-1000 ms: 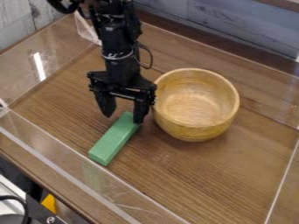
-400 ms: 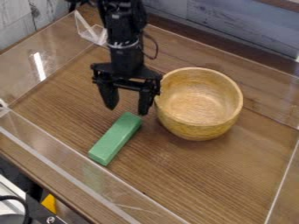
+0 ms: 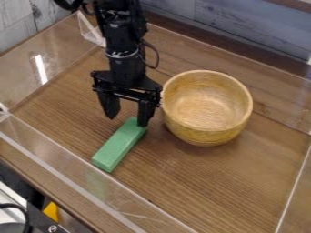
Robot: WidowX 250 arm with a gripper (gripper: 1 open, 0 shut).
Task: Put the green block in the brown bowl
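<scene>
The green block lies flat on the wooden table, a bright green bar running from near left to upper right. Right of it stands the brown bowl, round, light wood, with nothing inside. My gripper hangs straight down from the black arm, just above the block's far end. Its two black fingers are spread open with nothing between them. The right finger is close to the bowl's left wall.
Clear plastic walls ring the wooden table on the left, front and right. A pale wall runs behind the arm.
The gripper rose and shifted slightly right, then came back down over the block's far end. It stayed open. The block has not moved, but the bowl has shifted slightly right.
</scene>
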